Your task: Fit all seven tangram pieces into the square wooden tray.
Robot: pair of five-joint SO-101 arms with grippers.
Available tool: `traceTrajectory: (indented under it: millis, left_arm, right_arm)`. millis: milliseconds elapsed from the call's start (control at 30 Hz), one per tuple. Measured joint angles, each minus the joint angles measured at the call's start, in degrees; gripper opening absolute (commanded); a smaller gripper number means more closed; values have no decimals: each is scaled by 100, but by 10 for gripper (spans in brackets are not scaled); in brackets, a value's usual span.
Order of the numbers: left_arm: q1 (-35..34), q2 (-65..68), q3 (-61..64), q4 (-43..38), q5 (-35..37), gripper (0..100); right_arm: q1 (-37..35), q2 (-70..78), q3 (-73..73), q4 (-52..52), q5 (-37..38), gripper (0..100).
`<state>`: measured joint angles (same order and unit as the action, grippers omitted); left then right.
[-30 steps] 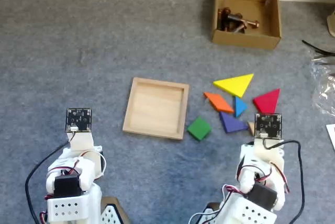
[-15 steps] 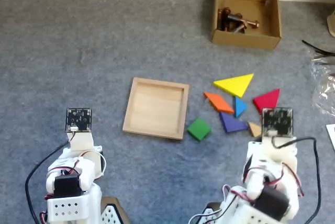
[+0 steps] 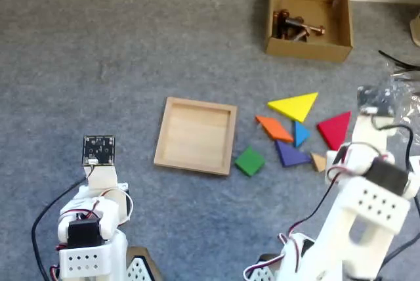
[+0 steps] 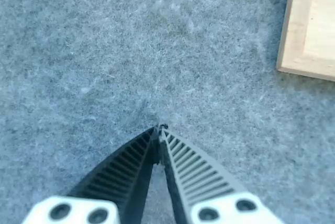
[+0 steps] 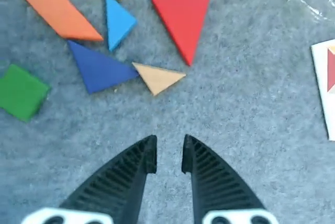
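While the square wooden tray [image 3: 195, 165] lies unfilled on the desk [image 3: 98, 64] in the high view, all seven pieces [image 3: 289, 154] cluster to its right, nearer the right arm [image 3: 364, 195]. Left wrist view: the left claw [image 4: 158, 130] is pinched closed, empty. Right wrist view: the right claw [image 5: 165, 156], slightly parted and empty, faces the tan triangle [image 5: 157, 77], long edge crosswise, touching the dark blue triangle [image 5: 97, 68].

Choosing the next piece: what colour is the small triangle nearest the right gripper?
That triangle is tan; best in right wrist view.
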<state>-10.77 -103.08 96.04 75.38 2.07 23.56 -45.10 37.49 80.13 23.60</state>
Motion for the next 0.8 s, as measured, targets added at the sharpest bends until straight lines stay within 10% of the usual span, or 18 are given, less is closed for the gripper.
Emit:
traceTrajectory:
  millis: [800]
  left_arm:
    - [0,0,0,0,0,5]
  right_arm:
    - [26,5240,-3622,9,-1231,166]
